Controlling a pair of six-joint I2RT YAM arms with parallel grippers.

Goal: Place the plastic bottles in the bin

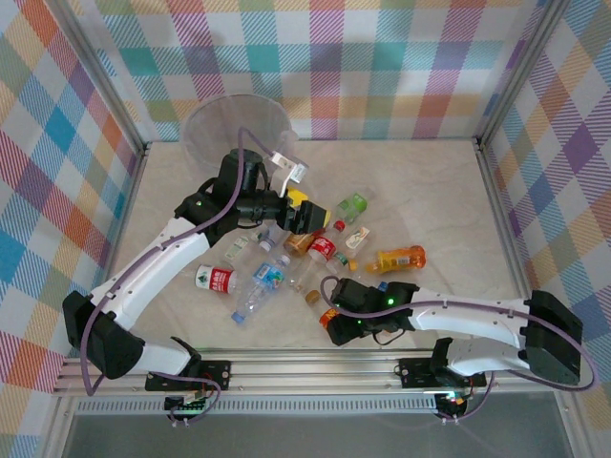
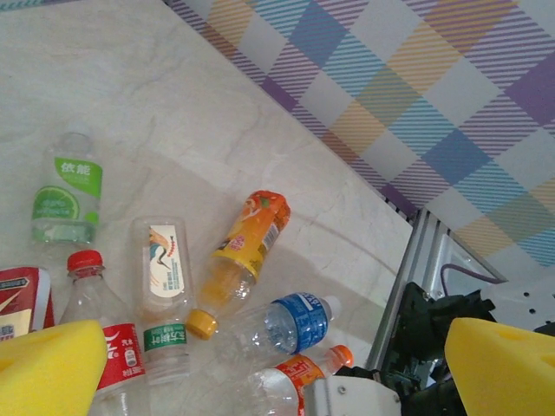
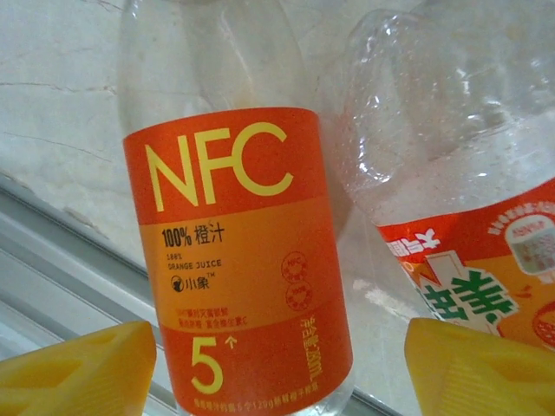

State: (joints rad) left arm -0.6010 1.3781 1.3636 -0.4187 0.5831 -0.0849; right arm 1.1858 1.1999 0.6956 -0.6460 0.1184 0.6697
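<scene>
Several plastic bottles (image 1: 399,259) lie scattered across the middle of the table. The bin (image 1: 234,129) stands at the far left. My left gripper (image 1: 309,216) hovers open above the pile, with nothing between its yellow pads (image 2: 48,368). Below it lie an orange bottle (image 2: 247,238), a blue-labelled one (image 2: 290,325) and a green-labelled one (image 2: 67,186). My right gripper (image 1: 332,322) is low near the front rail. In its wrist view it (image 3: 277,373) is open around an orange NFC-labelled bottle (image 3: 243,260), with a gap between that bottle and the right pad (image 3: 481,368).
A crumpled clear bottle (image 3: 460,173) with a red and green label lies just right of the NFC one. The metal front rail (image 3: 52,260) runs close to the right gripper. Plaid walls enclose the table (image 1: 430,172), whose far right is bare.
</scene>
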